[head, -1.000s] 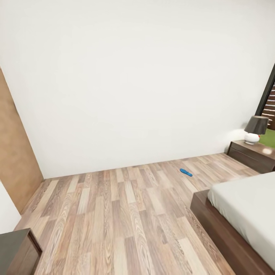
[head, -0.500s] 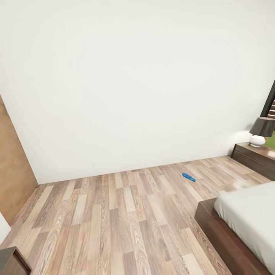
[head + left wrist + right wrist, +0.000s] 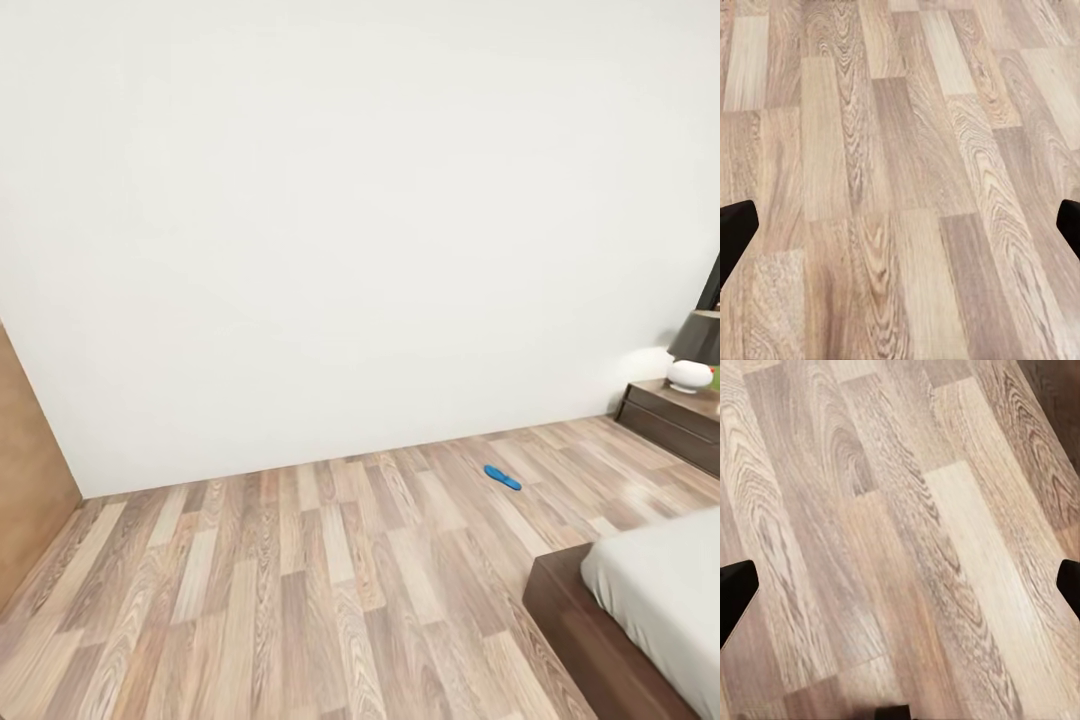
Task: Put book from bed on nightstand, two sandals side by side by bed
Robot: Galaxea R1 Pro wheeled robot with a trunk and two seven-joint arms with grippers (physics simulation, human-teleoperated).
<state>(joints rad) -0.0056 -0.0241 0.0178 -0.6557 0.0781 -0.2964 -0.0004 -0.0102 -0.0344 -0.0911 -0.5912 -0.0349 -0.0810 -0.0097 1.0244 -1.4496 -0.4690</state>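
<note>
The left gripper [image 3: 900, 225] is seen spread wide over bare light brown wood-plank floor [image 3: 300, 590], its dark fingertips [image 3: 735, 232] at the frame edges; the right gripper [image 3: 900, 585] is likewise released and grasps nothing. One flat bright blue sandal [image 3: 502, 477] lies near the plain white wall [image 3: 350, 220]. The dark-framed, pale-mattressed bed [image 3: 640, 610] is seen at right, beyond it a dark reddish-brown nightstand [image 3: 675, 420] bearing what seems a dark-shaded lamp [image 3: 697, 360].
</note>
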